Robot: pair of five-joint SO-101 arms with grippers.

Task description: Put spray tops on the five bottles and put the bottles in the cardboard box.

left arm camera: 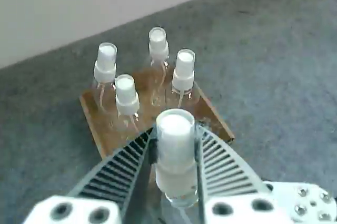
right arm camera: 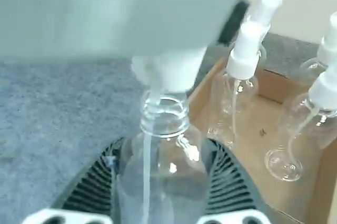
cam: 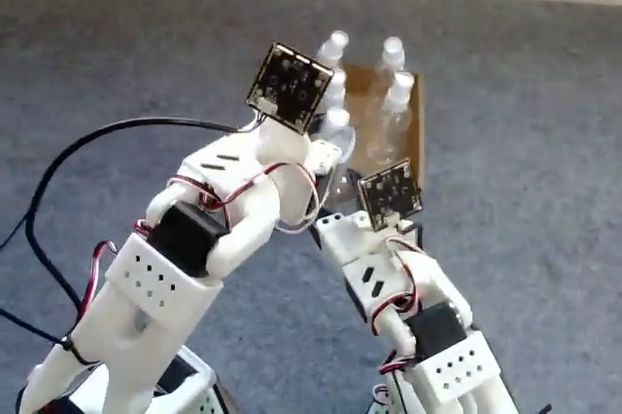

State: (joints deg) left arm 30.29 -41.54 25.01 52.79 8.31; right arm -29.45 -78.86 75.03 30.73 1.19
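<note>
1. The spray top (left arm camera: pixel 175 150) is being gripped between the closed jaws of the left gripper (left arm camera: pixel 174 129).
2. The uncapped bottle (right arm camera: pixel 160 176) is being clamped by the right gripper (right arm camera: pixel 164 153), just beside the cardboard box (right arm camera: pixel 253 124).
3. The top is being held just above the neck with its tube inside, so capping is judged to be the step in hand.
4. Straight lowering and seating are being called for next, then placement among the four capped bottles (left arm camera: pixel 126 98) in the box.

Support surface: grey carpeted table (cam: pixel 525 122). A shallow cardboard box (cam: pixel 419 132) sits flat on it. A black cable (cam: pixel 146 122) lies across the carpet nearby.
</note>
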